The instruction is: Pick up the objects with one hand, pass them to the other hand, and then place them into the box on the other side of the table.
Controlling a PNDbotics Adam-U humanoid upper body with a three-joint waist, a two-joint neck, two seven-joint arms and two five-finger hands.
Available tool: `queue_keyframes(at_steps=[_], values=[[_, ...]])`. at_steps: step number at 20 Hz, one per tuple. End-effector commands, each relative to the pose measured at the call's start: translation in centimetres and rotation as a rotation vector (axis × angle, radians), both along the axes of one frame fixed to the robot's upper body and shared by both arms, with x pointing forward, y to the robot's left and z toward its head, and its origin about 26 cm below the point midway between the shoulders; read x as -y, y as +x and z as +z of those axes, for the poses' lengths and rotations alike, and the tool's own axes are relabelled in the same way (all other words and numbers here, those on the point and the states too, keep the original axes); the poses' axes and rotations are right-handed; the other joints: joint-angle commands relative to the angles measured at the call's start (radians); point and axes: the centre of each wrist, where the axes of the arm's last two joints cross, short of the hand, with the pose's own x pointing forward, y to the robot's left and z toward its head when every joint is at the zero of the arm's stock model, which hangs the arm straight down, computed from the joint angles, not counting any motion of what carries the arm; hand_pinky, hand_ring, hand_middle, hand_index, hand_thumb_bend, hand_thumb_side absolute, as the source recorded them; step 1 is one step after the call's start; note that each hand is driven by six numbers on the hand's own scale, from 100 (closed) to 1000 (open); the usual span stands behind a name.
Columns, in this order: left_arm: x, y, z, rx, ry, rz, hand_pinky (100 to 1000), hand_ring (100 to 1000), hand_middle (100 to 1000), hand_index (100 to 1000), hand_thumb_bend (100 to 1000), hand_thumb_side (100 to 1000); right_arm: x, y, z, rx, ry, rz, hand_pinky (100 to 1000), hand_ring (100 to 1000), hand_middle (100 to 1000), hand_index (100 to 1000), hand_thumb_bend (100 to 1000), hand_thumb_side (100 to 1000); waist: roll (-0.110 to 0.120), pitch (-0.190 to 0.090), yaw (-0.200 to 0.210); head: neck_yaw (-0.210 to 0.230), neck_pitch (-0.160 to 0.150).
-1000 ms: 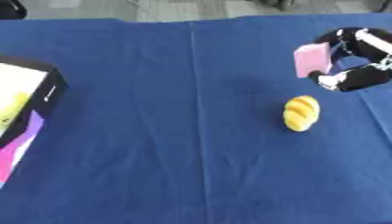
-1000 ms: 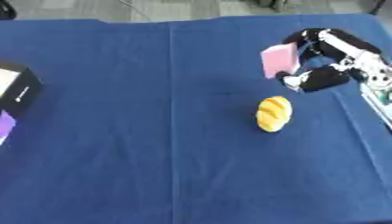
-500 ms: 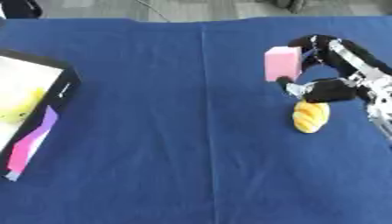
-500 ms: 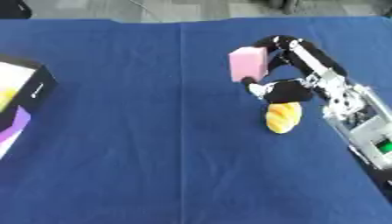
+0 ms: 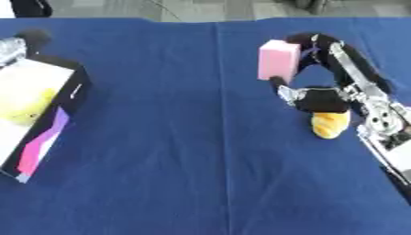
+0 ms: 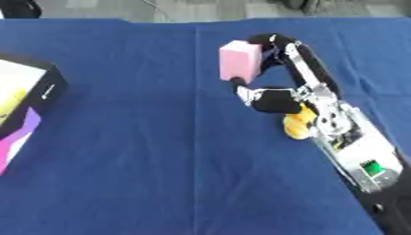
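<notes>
Left eye view: right hand (image 5: 309, 73) pinches pink block (image 5: 278, 59) between curled fingers and thumb, raised over blue table (image 5: 176, 137), right of centre. Yellow object (image 5: 329, 124) lies beneath wrist. Open box (image 5: 36, 110) at left edge.
Right eye view: same grip; left hand unseen.

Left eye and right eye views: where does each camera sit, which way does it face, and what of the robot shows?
Left eye view: in the head, looking down at the blue table; the right robot hand holds a pink block above a yellow bread-like item; box at left.
Right eye view: beside it, same downward aim; shows more of the right forearm, less of the box.
Shared: block, yellow item, box, right robot hand. The left robot hand shows only in the left eye view.
</notes>
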Motion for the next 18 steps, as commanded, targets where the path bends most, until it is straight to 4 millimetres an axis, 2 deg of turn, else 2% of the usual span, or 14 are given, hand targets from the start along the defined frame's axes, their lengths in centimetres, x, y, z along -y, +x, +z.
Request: queue_keyframes(at_steps=[1, 9, 18], values=[[0.6, -0.5, 1.4, 0.031, 0.073, -0.038, 815, 757, 744, 837, 575, 423, -1.3, 0.1, 0.1, 0.057, -0.01, 0.001, 771, 536, 466, 652, 100, 100, 0.005, -0.03, 0.002, 0.003, 0.006], [4.4, -0.6, 2.4, 0.027, 0.173, -0.11, 816, 764, 751, 829, 565, 443, -4.7, 0.9, -1.6, 0.186, -0.034, 0.017, 773, 543, 471, 653, 100, 100, 0.01, -0.042, 0.008, 0.005, 0.012], [8.0, -1.0, 2.8, -0.014, 0.212, -0.156, 825, 772, 761, 831, 552, 454, -7.4, 1.4, -2.7, 0.376, 0.0, -0.01, 770, 552, 480, 653, 100, 100, 0.017, -0.045, 0.019, 0.02, -0.002]])
